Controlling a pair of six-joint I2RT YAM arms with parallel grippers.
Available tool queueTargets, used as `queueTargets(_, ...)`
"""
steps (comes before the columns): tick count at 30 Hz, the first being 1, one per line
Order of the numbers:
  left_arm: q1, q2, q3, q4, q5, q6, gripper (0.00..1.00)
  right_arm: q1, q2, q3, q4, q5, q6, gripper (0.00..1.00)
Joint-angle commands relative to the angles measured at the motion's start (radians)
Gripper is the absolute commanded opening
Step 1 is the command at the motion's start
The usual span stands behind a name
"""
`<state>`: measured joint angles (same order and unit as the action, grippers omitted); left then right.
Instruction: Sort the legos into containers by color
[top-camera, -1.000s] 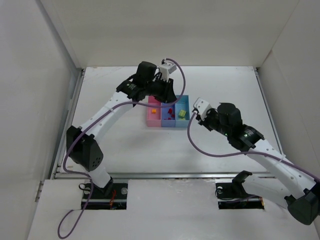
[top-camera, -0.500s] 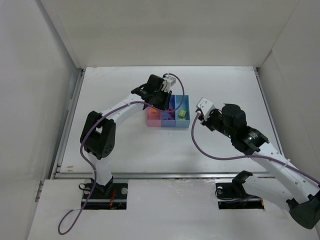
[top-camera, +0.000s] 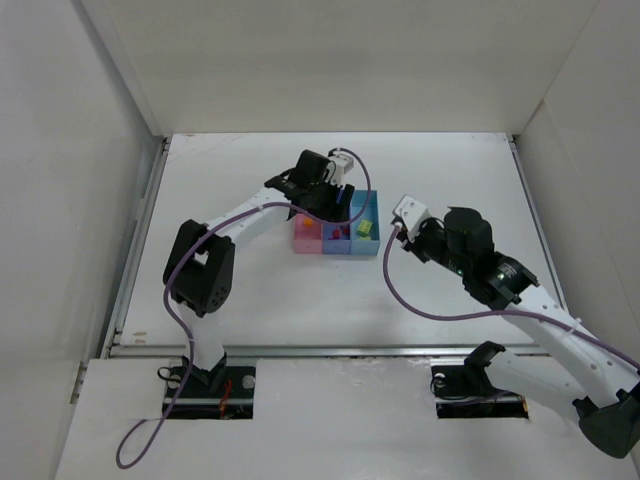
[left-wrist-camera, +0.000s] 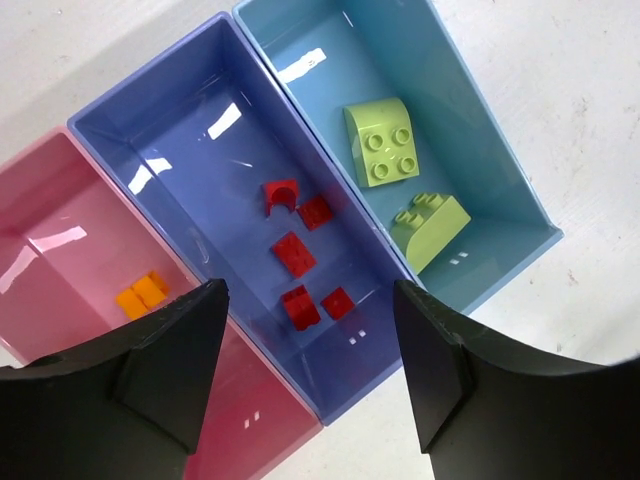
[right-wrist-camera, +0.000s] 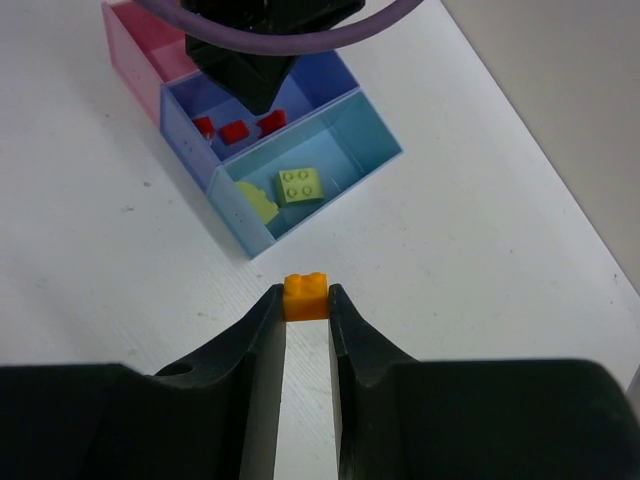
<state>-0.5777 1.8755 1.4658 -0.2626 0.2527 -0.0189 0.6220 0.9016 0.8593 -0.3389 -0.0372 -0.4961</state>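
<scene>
Three joined containers sit mid-table: a pink bin (left-wrist-camera: 50, 250), a medium blue bin (left-wrist-camera: 190, 170) and a light blue bin (left-wrist-camera: 320, 60). The pink bin holds one orange lego (left-wrist-camera: 142, 295). Several red legos (left-wrist-camera: 296, 254) lie in the medium blue bin. Two yellow-green legos (left-wrist-camera: 382, 145) lie in the light blue bin. My left gripper (left-wrist-camera: 310, 375) hangs open just above the blue bin, with nothing between its fingers. My right gripper (right-wrist-camera: 306, 305) is shut on a small orange lego (right-wrist-camera: 306, 296), above the table just right of the light blue bin (right-wrist-camera: 360, 150).
White walls enclose the table on the left, back and right. The left arm (top-camera: 250, 215) reaches across the table's left half to the bins (top-camera: 336, 243). The right arm (top-camera: 480, 265) stretches along the right side.
The left arm folded its elbow inward and settled over the bins, and its jaws have opened. The right arm barely moved, still holding the orange lego.
</scene>
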Motion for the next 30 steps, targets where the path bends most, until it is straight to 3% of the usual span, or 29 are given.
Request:
queueTargets(1, 0.015, -0.074, 0.043, -0.007, 0.013, -0.012, 0.64, -0.001, -0.004, 0.066, 0.012, -0.042, 0.014, 0.03)
queueTargets(10, 0.189, -0.291, 0.131, -0.017, -0.021, -0.003, 0.68, 0.018, 0.166, 0.161, 0.192, -0.369, 0.111, 0.03)
queueTargets(17, 0.348, -0.404, 0.022, -0.023, -0.076, -0.065, 0.7, 0.027, 0.515, 0.441, 0.213, -0.578, 0.238, 0.03)
queueTargets(21, 0.409, -0.47, -0.053, -0.013, -0.047, -0.041, 0.7, 0.027, 0.698, 0.621, 0.213, -0.546, 0.289, 0.01)
queueTargets(25, 0.432, -0.509, -0.078, -0.013, -0.047, -0.006, 0.71, 0.048, 0.789, 0.691, 0.204, -0.382, 0.289, 0.01)
queueTargets(30, 0.47, -0.539, -0.13, -0.004, -0.059, -0.006, 0.74, 0.048, 0.928, 0.73, 0.195, -0.308, 0.298, 0.01)
